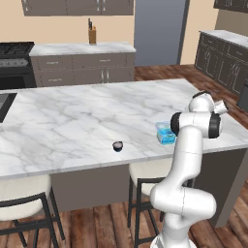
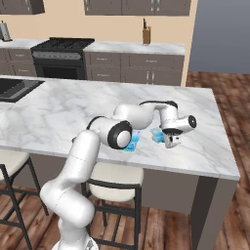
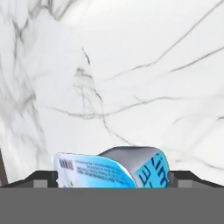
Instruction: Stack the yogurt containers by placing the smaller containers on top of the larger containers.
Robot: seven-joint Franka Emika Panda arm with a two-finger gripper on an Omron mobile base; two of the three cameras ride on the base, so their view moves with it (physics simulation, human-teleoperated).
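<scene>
The arm is bent low over the near edge of the marble tabletop [image 1: 72, 121], its gripper [image 2: 171, 140] around the light-blue yogurt tub [image 1: 166, 132]. The jaws are closed on the tub and hold it. In the hand view the tub [image 3: 113, 170] sits right at the bottom, between the two dark finger tips, printed label and barcode facing the camera; the tips touch it.

The small dark cup [image 1: 117, 146] stands by itself further along the same edge, well apart from the tub and nearer the stools.

That looks to me like the wrong thing in the hand. The cup is what has to travel, since it goes on top of the tub. If the tub only needs settling, fine, but I would let go of it and swing across to the cup.

To do that well: rise clear of the tub first so the fingers do not knock it. Come down on the cup from straight above, centred. It is tiny, so the jaws must close a long way; an off-centre approach could push it toward the edge. The tub's lid looks to be the landing spot.
</scene>
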